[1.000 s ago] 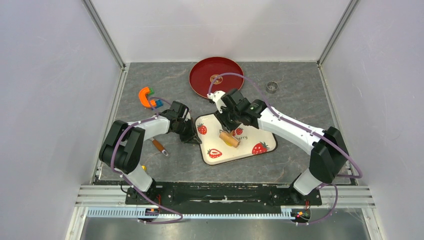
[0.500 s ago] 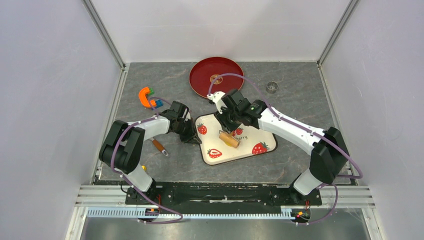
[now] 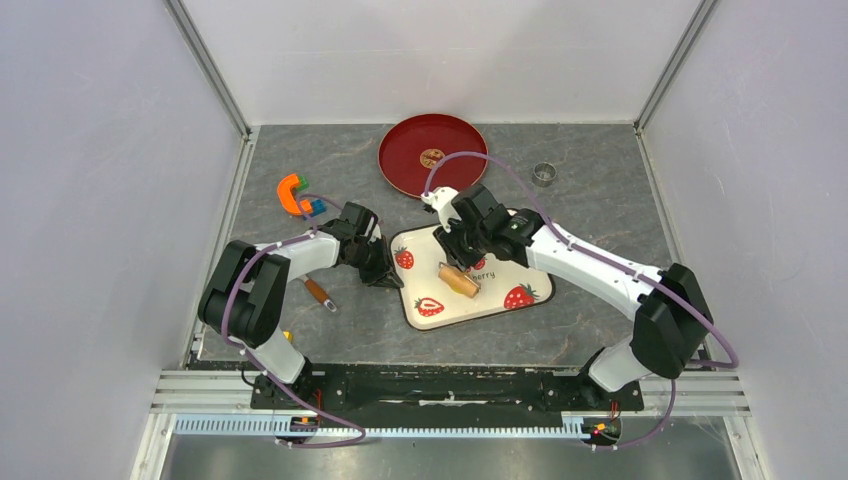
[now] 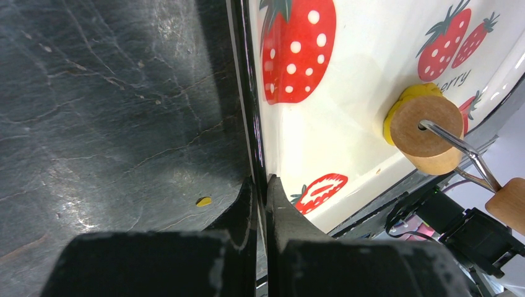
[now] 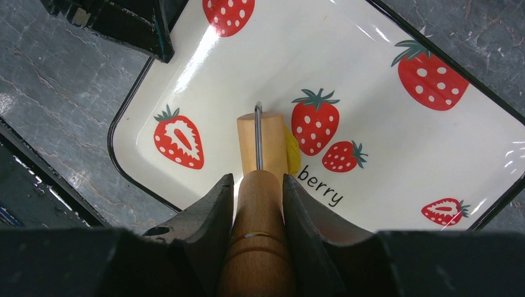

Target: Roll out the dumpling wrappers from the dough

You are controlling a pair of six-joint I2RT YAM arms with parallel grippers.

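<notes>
No dumpling wrapper is yet laid finished on the red plate, well beyond the right claw, which is clamped on the roller. Dough just ahead is judged partly flattened. The strawberry tray is pinched at its rim by the closed left claw.

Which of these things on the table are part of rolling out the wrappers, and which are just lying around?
In use: right gripper holding roller, yellow dough, strawberry tray, left gripper, red plate.
Lying about: metal ring, orange object, wooden-handled tool.
</notes>
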